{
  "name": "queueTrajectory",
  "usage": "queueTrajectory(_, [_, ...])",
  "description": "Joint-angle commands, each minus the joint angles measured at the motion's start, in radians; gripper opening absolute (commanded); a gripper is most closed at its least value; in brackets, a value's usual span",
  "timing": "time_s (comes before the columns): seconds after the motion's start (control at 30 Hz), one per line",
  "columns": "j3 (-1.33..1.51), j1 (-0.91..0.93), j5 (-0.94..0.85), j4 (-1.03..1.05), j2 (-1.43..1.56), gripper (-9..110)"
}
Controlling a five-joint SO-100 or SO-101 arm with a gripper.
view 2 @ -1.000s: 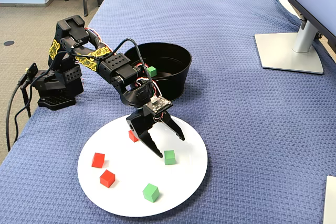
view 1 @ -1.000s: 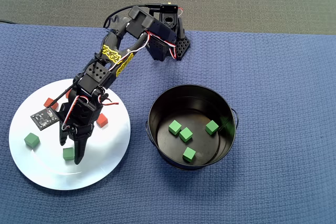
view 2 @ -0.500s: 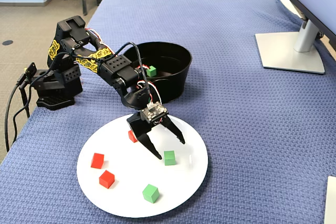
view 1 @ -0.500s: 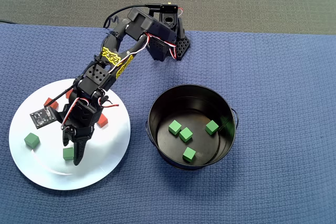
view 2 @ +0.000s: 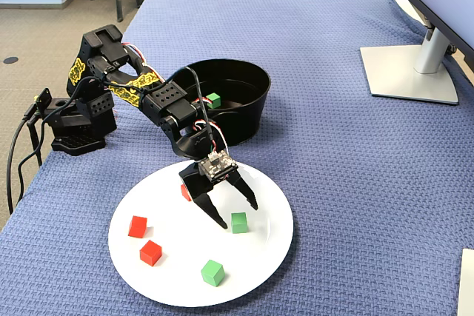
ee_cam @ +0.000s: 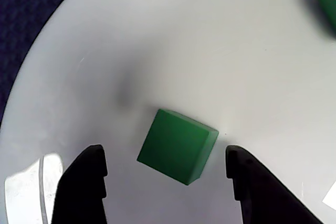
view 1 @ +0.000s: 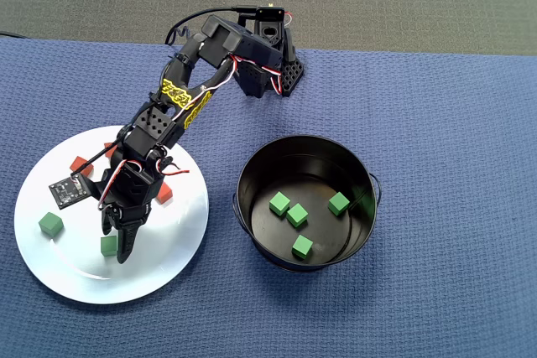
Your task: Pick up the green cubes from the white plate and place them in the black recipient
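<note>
The white plate (view 1: 75, 267) (view 2: 174, 286) (ee_cam: 210, 51) lies left of the black recipient (view 1: 243, 222) (view 2: 250, 112) in the overhead view. Two green cubes rest on the plate. One green cube (ee_cam: 177, 145) (view 1: 109, 246) (view 2: 238, 223) lies flat between the fingers of my gripper (ee_cam: 164, 153) (view 1: 116, 243) (view 2: 238, 216). The gripper is open, low over the plate, and neither finger touches the cube. The other green cube (view 1: 50, 224) (view 2: 212, 272) (ee_cam: 329, 1) sits apart near the plate's edge. Several green cubes (view 1: 297, 215) lie inside the recipient.
Three red cubes (view 2: 137, 226) (view 2: 151, 252) (view 2: 185, 192) share the plate. The arm's base (view 2: 74, 120) stands behind on the blue cloth (view 1: 453, 123). A monitor stand (view 2: 411, 72) is at the far right of the fixed view.
The gripper has sunk closer to the plate and edged over, so the green cube now lies between its open fingers. No cube has moved.
</note>
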Motion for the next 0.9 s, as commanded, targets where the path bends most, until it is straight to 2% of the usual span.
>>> queueTrajectory(0.0, [-0.06,-0.002,0.014,-0.029,0.006,19])
queueTrajectory(0.23, [-0.061,0.002,0.018,-0.029,0.003,12])
queueTrajectory(0.53, [-0.063,0.005,0.02,-0.032,0.003,11])
queueTrajectory(0.67, [-0.063,0.005,0.023,-0.037,0.005,6])
queueTrajectory(0.87, [-0.063,0.006,0.015,-0.034,0.008,12])
